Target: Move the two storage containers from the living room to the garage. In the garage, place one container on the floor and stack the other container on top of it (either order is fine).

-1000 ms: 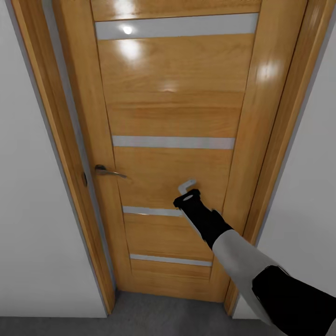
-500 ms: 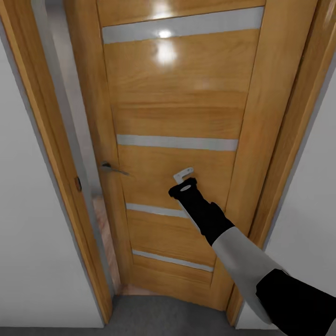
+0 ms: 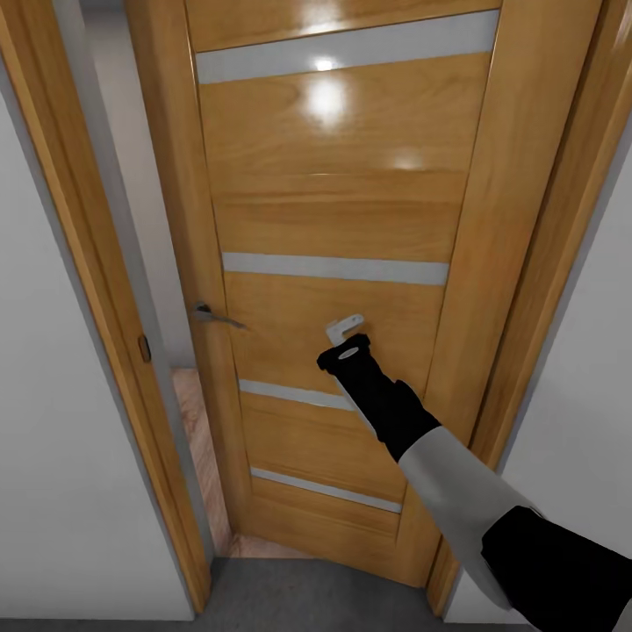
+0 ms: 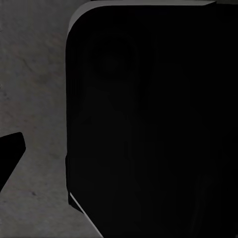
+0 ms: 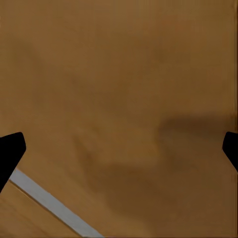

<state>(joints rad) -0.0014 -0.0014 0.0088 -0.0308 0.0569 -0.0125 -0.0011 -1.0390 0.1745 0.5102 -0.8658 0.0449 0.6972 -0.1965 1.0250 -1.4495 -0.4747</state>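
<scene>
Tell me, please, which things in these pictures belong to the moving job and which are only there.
For the job:
- right gripper, against the door
- orange-wood door, ajar
- grey concrete floor
- light wood-plank floor beyond the gap

Only there:
- door handle
- white wall

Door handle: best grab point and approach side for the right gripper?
Probably grip the door handle on its slim horizontal lever, near the free end pointing toward the door's middle. Come from the front, fingers above and below the bar. The right gripper now sits against the panel, to the handle's right; its jaws look wide apart in the right wrist view.
</scene>
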